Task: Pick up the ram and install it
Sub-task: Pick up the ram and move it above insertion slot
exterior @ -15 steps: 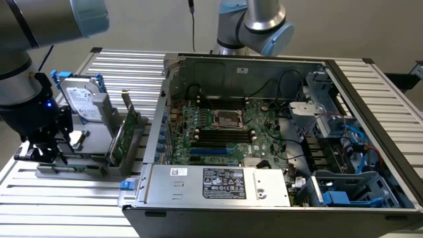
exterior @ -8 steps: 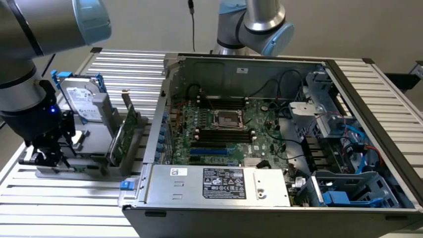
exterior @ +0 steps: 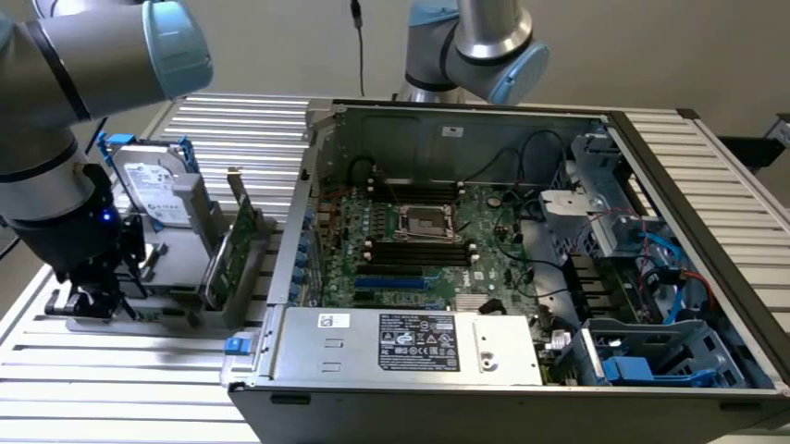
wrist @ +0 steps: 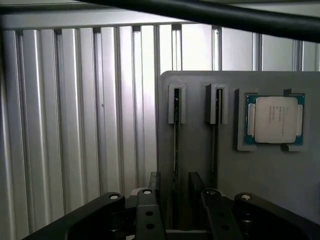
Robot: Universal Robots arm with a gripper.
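The ram (wrist: 176,145) stands on edge in a narrow slot of a gray holder (wrist: 265,180). From the wrist view it is a thin dark line with a hint of green. A second slot (wrist: 215,145) runs beside it and seems to hold another thin board, though I cannot be sure of that. A processor chip (wrist: 274,120) lies flat in a recess of the same holder, near that second slot.

My pincer (wrist: 175,182) hangs low over the holder with its jaws partly open, one on each side of the ram's slot. It holds nothing. A black finger (wrist: 148,215) stands clear of the stick, and I see a gap on the other side too, so I judge nothing is touching.

This looks like the pick-up step, with the grasp not yet made. I judge that a good grip calls for pads set square to the stick's flat faces and centered along its length, since a thin board on edge would tip easily.

In the exterior view, my pincer (exterior: 92,296) is at the holder's end on the exterior view's left, on a slatted aluminium table (exterior: 124,388). A hard drive (exterior: 154,194) and a green expansion card (exterior: 237,245) stand upright in the holder nearby. Well apart, on the exterior view's right, the computer case (exterior: 691,185) lies open. Its motherboard (exterior: 494,240) shows long black memory slots (exterior: 420,248) with no stick in them.
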